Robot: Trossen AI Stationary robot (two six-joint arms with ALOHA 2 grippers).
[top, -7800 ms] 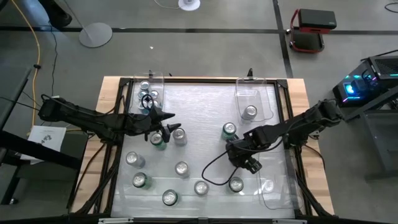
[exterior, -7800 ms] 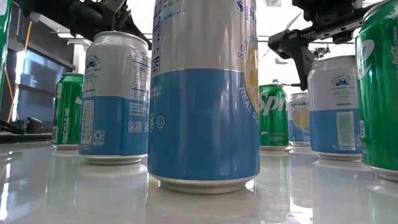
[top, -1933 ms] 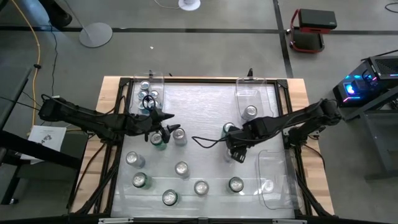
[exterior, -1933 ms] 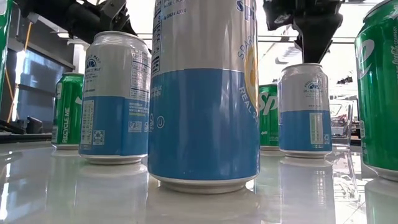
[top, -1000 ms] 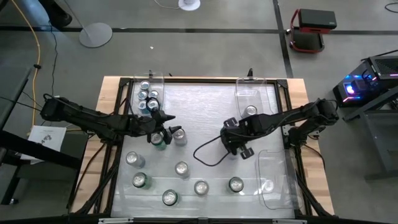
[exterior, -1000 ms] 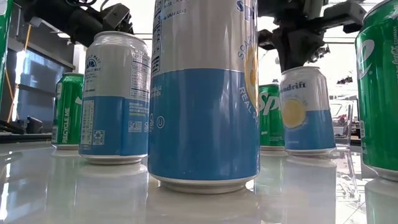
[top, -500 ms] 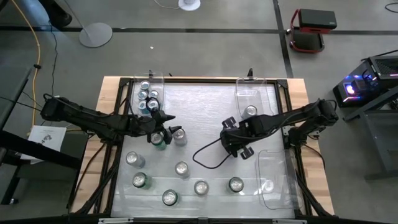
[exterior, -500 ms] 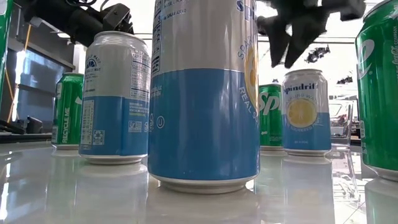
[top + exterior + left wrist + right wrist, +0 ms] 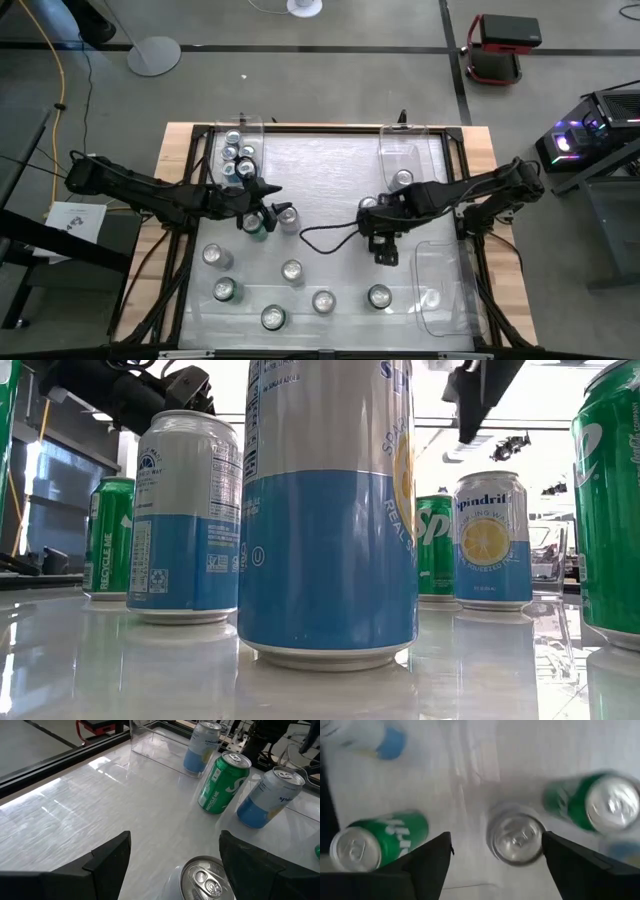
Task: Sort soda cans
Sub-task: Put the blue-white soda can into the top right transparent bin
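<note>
Mid-counter (image 9: 330, 170), the right gripper (image 9: 387, 252), fingers spread and empty, has lifted off the blue can (image 9: 490, 540); left gripper (image 9: 268, 215) spread over another can (image 9: 207, 879).

1. the table (image 9: 330, 170) carries loose soda cans (image 9: 292, 270) across its near half, in a rough arc.
2. a far-left bin (image 9: 240, 135) holds several cans; a far-right bin (image 9: 400, 145) holds one can (image 9: 402, 179).
3. a third bin (image 9: 440, 295) lies at the near right edge.
4. the left gripper (image 9: 272, 212) sits left of centre, a can (image 9: 288, 216) beside it.
5. the right gripper (image 9: 386, 250) hangs right of centre, near another can (image 9: 368, 206).
</note>
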